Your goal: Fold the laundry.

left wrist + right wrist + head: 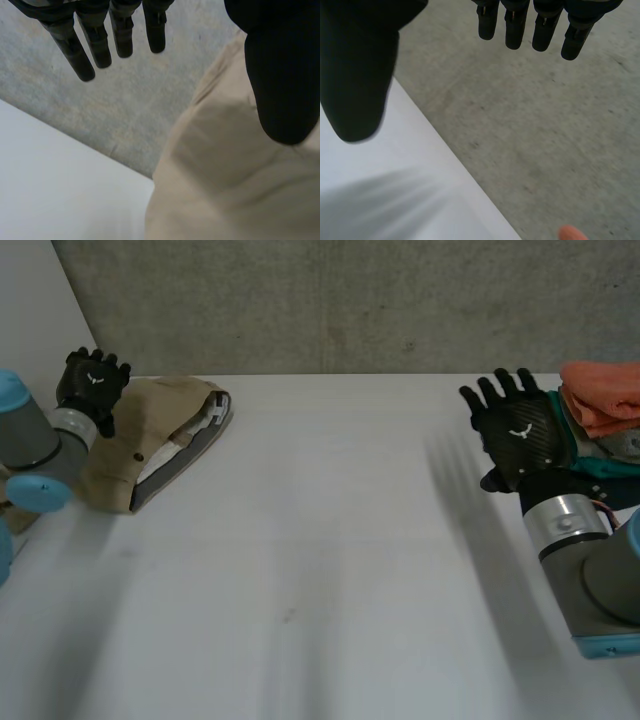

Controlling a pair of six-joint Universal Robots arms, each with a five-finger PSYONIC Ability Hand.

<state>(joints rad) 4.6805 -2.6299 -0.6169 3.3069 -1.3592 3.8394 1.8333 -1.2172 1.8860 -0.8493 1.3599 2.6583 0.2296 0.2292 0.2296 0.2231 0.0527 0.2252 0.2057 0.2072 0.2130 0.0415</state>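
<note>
The left hand [93,380], fingers spread, hangs over a folded tan cloth garment [160,430] at the white table's [330,540] far-left corner, while the right hand [520,430], equally spread, is beside the orange-and-teal clothes pile [600,400] at the far-right corner.

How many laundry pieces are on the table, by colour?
tan garment: 1
orange cloth: 1
teal cloth: 1
grey cloth: 1
Total: 4 that I can tell apart; more may lie hidden beneath the orange and teal ones.
</note>
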